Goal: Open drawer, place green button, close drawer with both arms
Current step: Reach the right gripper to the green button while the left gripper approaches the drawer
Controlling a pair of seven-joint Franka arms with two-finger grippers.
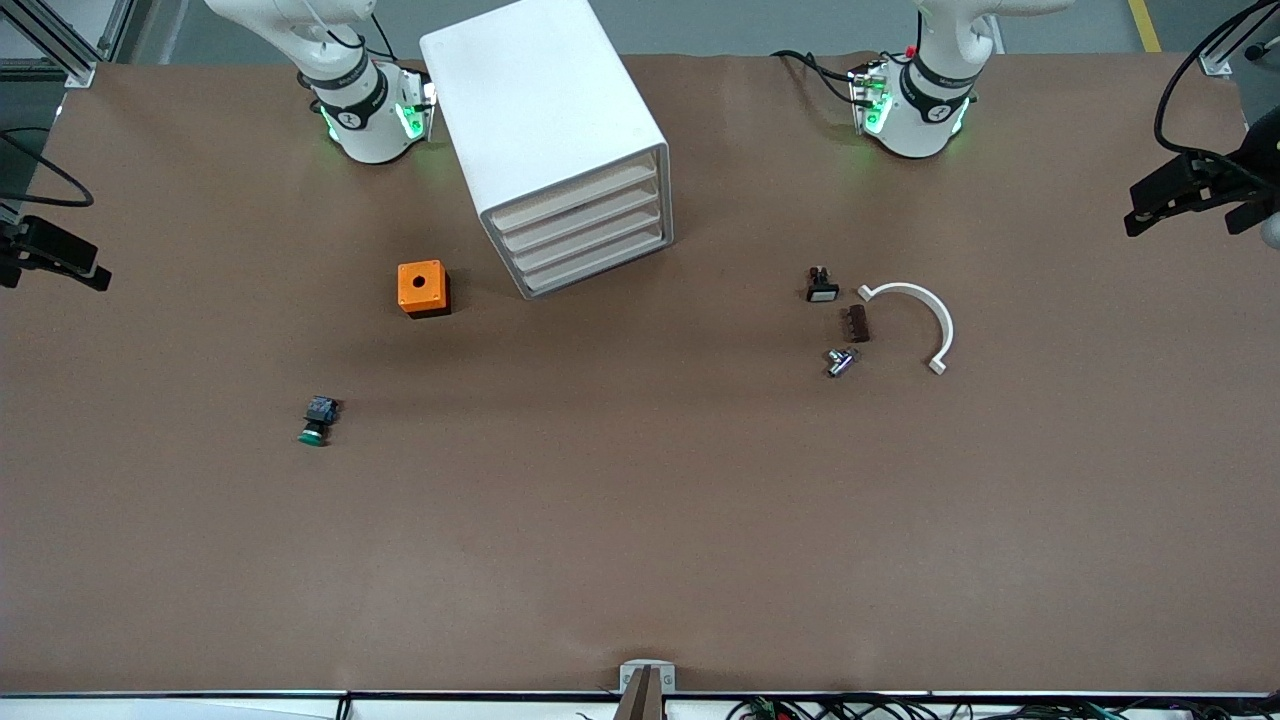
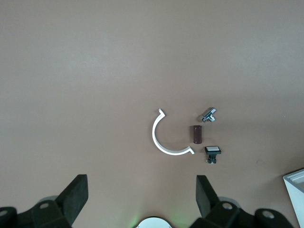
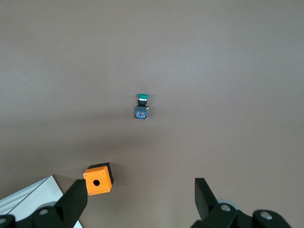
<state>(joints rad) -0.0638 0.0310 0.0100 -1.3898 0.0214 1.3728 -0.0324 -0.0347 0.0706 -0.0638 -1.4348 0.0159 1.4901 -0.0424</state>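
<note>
Front view shows the white cabinet (image 1: pixel 560 140) between the two arm bases with all four drawers shut, the lowest drawer (image 1: pixel 600 262) flush; from it the orange cube (image 1: pixel 423 288) sits at about 9 o'clock and the button (image 1: pixel 318 420) at about 8 o'clock, toward the right arm's end and nearer the camera. The right gripper (image 3: pixel 142 202), fingers spread and empty, waits high above the table, the button lying on its side at about 4 o'clock from it in the front view, well apart. The left gripper (image 2: pixel 142 197), likewise spread and empty, waits high over a white curved piece (image 2: pixel 164 137).

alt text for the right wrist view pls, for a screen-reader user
The open right gripper hangs high over brown table, holding nothing. Below lie the green-capped button on its side, an orange cube with a hole, and a corner of the white cabinet.
</note>
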